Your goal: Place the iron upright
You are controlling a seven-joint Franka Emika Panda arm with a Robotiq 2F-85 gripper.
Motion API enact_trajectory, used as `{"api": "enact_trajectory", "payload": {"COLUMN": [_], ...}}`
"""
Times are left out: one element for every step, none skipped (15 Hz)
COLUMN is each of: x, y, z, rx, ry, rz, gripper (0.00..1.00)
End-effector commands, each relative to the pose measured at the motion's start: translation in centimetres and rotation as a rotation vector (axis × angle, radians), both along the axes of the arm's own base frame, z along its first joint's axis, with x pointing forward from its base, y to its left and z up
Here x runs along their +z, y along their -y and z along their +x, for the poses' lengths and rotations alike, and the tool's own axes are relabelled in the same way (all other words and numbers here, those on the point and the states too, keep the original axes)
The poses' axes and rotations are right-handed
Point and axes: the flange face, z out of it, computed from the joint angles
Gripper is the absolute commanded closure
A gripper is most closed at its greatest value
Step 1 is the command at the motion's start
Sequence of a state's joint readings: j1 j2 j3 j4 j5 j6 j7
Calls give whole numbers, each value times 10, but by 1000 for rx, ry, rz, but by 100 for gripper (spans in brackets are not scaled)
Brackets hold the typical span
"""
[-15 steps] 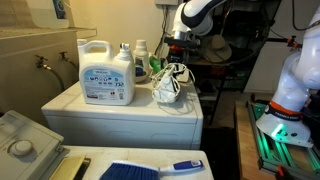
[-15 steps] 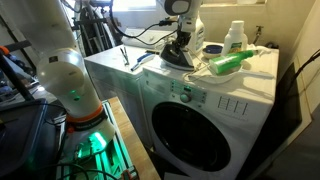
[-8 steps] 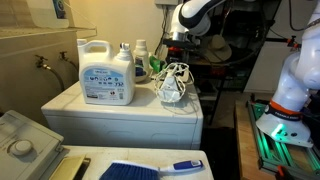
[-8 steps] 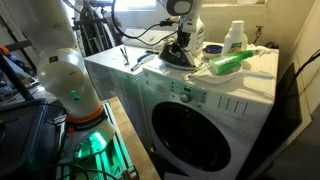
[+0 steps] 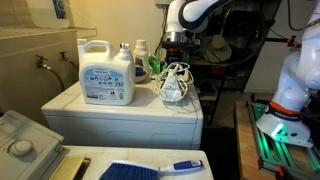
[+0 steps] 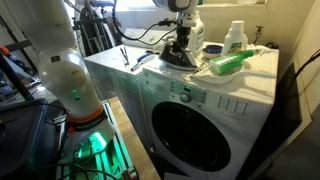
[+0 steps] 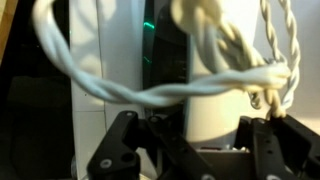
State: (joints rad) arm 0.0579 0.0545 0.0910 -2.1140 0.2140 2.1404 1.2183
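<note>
Iron [image 5: 172,86] rests flat on washer top [image 5: 150,108], cord [image 7: 190,85] wound round body, likely for tidiness. Gripper [image 5: 177,44] hovers just above, fingers [image 7: 120,150] nearly shut, likely holding the cord or part of the iron.

washer [image 6: 243,106] – white, front-loading | wall [image 5: 110,18] – beige | green glow at robot's base

Nothing readable here, honestly — the big white detergent jug [image 5: 106,72] at 9 o'clock in an exterior view has a blue label, but its print's a blur. Washer control panel [image 6: 212,99] at 6 o'clock — markings too tiny.
</note>
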Motion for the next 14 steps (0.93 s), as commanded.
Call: {"api": "enact_trajectory", "payload": {"x": [16,16,16,17,17,17,18,19,20,21,21,21,21,22], "y": [-6,-9,-12,-15,-19,-22,-26,-30,-34,-37,-41,-45,-48,-51], "z": [6,7,8,8,8,8,8,9,9,10,10,10,10,10], "rx": [11,17,21,29,34,41,51,59,68,79,90,100,107,115], "ry": [12,16,22,27,33,38,46,51,61,69,77,83,91,91], "rz": [-91,-113,-135,-152,-173,-188,-205,-219,-242,-260,-279,-294,-311,-317], "gripper": [99,99,99,99,99,99,99,99,99,99,99,99,99,99]}}
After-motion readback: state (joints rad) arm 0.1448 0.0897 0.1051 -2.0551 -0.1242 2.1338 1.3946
